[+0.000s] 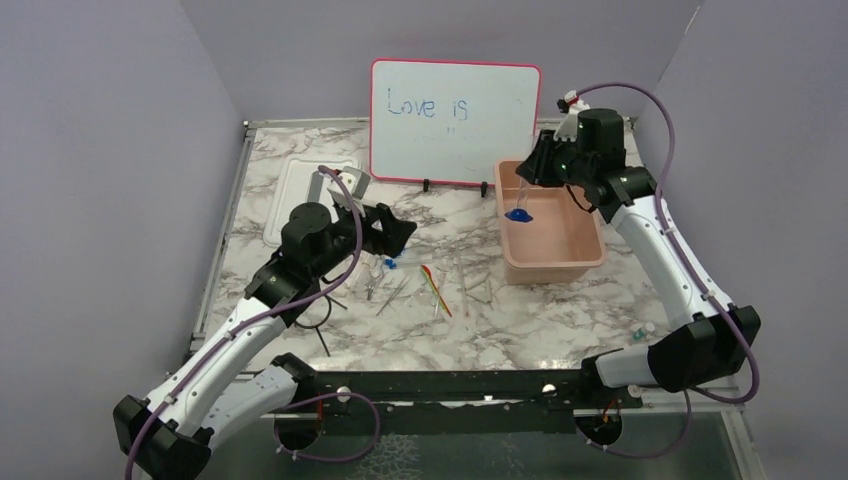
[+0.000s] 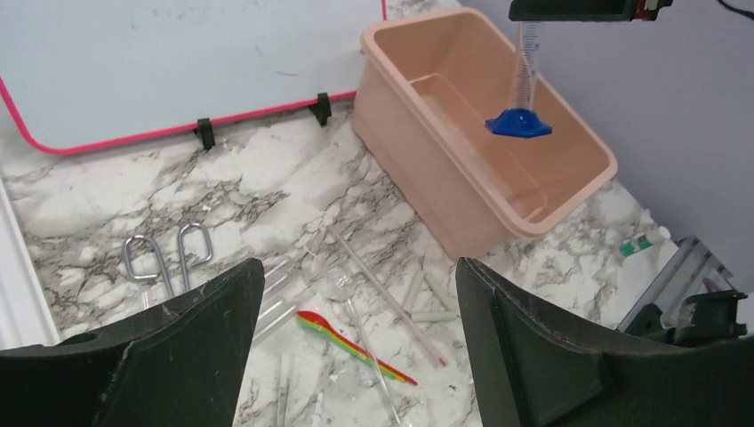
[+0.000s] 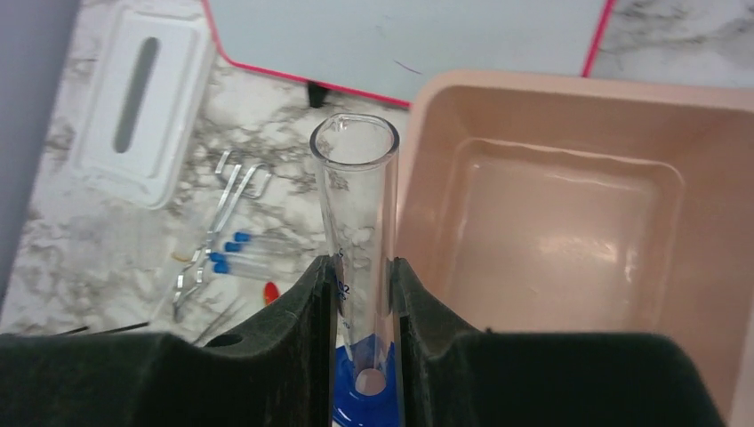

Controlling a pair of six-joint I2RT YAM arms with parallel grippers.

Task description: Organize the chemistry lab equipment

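Clamped tight in right gripper (image 3: 364, 285): cylinder (image 3: 354, 178), long axis vertical, blue base down, hanging over tub (image 3: 569, 89). Straight descent likely next. Left of tub: left gripper (image 2: 356, 267) spread wide, empty, above rods (image 2: 382, 285) and red-yellow stick (image 2: 356, 342) lying diagonal.

Between matt black, faintly grainy pads of right pincer (image 3: 364, 285): clear, smooth measuring cylinder (image 3: 356, 178) with printed marks and a glossy blue plastic foot. Right of it: pink tub (image 3: 569, 98), smooth plastic, soft sheen. Ahead of left pincer (image 2: 356, 267), same matt black, scuffed at the edges: marble-patterned counter (image 2: 267, 169), smooth and mildly glossy; bright metal forceps (image 2: 169, 253); clear rods (image 2: 382, 294); glossy red-yellow stick (image 2: 356, 345). Far left of right pincer: matt white plastic lid (image 3: 142, 98).
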